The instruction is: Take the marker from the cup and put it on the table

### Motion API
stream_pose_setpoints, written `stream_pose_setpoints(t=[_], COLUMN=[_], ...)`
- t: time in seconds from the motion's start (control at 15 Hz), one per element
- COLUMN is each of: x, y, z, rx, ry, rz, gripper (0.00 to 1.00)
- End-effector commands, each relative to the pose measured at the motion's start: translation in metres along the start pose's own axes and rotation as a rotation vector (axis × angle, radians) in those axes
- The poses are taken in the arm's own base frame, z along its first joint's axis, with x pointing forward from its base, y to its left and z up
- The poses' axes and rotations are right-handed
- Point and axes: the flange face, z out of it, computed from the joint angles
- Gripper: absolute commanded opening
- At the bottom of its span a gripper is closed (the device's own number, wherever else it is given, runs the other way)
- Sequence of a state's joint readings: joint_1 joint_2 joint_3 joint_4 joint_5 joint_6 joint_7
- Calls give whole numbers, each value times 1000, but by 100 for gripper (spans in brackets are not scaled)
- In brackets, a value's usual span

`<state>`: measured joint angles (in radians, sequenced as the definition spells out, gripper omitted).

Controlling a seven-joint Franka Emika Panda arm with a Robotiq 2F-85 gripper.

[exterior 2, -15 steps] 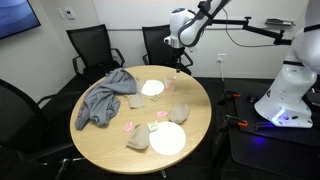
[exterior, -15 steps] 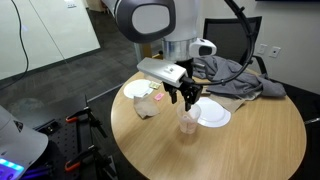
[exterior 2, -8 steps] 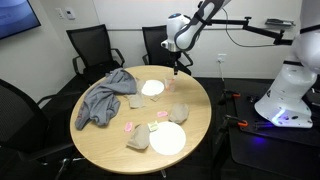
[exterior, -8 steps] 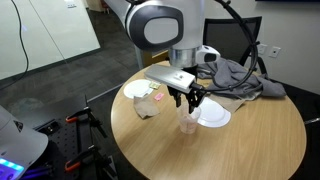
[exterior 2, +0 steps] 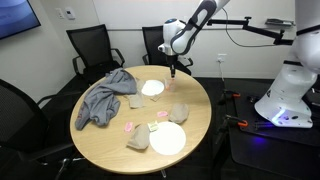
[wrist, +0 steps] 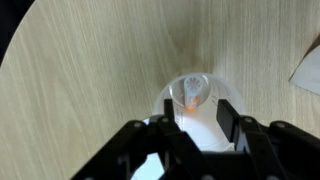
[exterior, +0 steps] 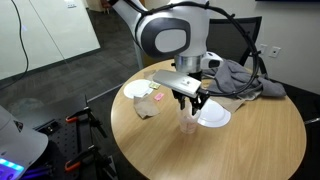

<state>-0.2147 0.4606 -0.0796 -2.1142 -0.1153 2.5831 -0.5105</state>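
Observation:
The cup [exterior: 188, 122] is a small translucent tumbler standing upright on the round wood table [exterior: 250, 140]. It also shows in an exterior view [exterior 2: 172, 86] near the far edge. In the wrist view the cup [wrist: 205, 125] is seen from straight above, with the marker [wrist: 191, 95] standing inside it, white end up and orange body below. My gripper [wrist: 188, 125] is open, its fingers just above the cup's mouth. In an exterior view the gripper [exterior: 191, 104] hangs directly over the cup. The fingers do not touch the marker.
A white plate [exterior: 213, 115] lies right beside the cup, another [exterior: 138, 89] further away. A grey cloth [exterior 2: 102, 98] and crumpled paper [exterior 2: 138, 140] lie on the table. Black chairs ring it.
My gripper has come down and shifted slightly sideways, from beside and above the cup to directly over it. The cup and marker have not moved.

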Motion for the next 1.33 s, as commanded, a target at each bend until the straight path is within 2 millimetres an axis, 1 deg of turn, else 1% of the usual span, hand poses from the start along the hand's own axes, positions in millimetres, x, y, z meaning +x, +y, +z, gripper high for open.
stream_pose_setpoints(t=[0.0, 0.33, 0.73, 1.27], x=[12, 17, 17, 18], y=[5, 7, 10, 10], z=[7, 17, 26, 33], rx=[-3, 4, 14, 38], ry=[16, 0, -27, -83], rz=[-25, -25, -18, -18], gripper=[49, 46, 46, 45])
